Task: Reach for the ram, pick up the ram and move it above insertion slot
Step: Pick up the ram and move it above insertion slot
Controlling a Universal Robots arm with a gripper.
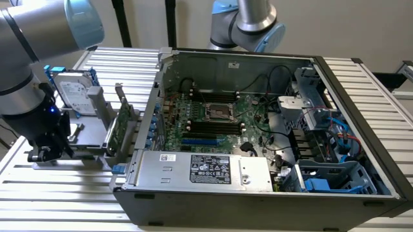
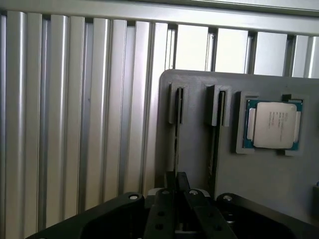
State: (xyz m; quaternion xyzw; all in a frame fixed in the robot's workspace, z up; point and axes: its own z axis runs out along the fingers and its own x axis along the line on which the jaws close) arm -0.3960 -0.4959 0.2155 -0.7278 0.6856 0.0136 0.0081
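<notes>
- Grey holder (image 2: 269,189) is seen on the bench (image 1: 65,203), left of the computer case (image 1: 258,208).
- The ram (image 2: 175,137) (edge-on, upright in its slot) is pinched by the claw (image 2: 176,183).

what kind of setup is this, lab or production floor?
Probably a robotics lab bench for PC assembly: open computer case, parts fixture holding a CPU, aluminium-profile table, robot arm.

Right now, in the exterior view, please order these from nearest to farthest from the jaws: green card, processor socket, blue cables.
1. Green card, in the stand at the exterior view's left.
2. Processor socket, middle of the computer.
3. Blue cables, the exterior view's right.
</notes>
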